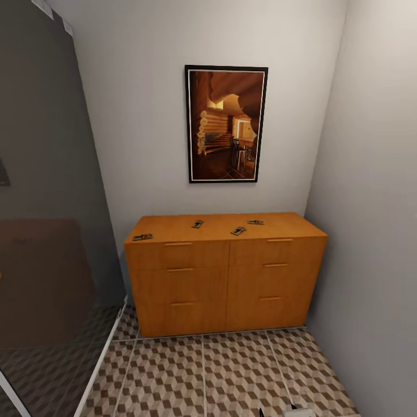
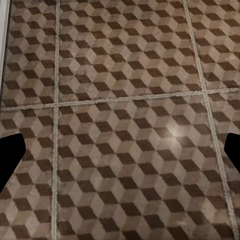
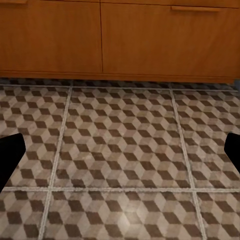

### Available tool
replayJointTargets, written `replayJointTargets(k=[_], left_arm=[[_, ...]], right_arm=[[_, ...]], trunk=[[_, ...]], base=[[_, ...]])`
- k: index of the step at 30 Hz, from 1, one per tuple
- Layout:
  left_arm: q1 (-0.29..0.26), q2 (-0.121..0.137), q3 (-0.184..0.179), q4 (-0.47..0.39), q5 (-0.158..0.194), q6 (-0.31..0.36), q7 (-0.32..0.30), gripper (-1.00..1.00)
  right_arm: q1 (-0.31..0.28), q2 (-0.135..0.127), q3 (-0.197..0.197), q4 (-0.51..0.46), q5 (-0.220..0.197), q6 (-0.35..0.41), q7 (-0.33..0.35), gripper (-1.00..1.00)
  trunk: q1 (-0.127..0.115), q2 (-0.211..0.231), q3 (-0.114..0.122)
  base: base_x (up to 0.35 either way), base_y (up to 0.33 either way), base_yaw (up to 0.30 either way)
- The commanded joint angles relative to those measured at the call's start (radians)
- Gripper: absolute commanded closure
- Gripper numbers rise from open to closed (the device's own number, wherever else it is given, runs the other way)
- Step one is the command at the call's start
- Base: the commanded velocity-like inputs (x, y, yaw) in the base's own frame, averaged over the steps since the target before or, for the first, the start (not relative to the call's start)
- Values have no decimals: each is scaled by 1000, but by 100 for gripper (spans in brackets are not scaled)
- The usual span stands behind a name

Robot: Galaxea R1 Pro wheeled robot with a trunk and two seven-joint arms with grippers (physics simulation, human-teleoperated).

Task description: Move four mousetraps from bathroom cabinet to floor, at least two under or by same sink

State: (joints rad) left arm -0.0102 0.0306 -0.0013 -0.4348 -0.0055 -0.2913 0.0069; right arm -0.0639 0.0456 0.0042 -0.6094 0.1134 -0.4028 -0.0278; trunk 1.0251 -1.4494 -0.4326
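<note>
Facing the cabinet (image 1: 226, 272) from a short way back, the robot has all four mousetraps in sight on its flat top: one at the far left front corner (image 1: 142, 237), one left of centre toward the back (image 1: 197, 223), one near the middle front (image 1: 238, 230), one right of centre at the back (image 1: 255, 222). None is on the bathroom floor (image 1: 231, 370) yet. Left gripper (image 2: 120, 155) and right gripper (image 3: 120, 152) both hang low over bare tile, fingers spread wide and empty, probably parked for the approach. Next move, I judge: close in and reach for the nearest front trap.
</note>
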Motion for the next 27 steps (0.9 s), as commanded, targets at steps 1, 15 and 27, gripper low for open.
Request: replayJointTargets(k=[1,15,27], left_arm=[[-1,0,0,1,-1,-3,1,-100],[-1,0,0,1,0,-3,1,-100],[-1,0,0,1,-1,-3,1,-100]], right_arm=[[-1,0,-1,0,9,-2,-3,-100],[-1,0,-1,0,9,-2,-3,-100],[-1,0,-1,0,9,-2,-3,-100]], trunk=[[0,-1,-1],[0,-1,-1],[0,-1,-1]], base=[[0,0,0],[0,0,0],[0,0,0]])
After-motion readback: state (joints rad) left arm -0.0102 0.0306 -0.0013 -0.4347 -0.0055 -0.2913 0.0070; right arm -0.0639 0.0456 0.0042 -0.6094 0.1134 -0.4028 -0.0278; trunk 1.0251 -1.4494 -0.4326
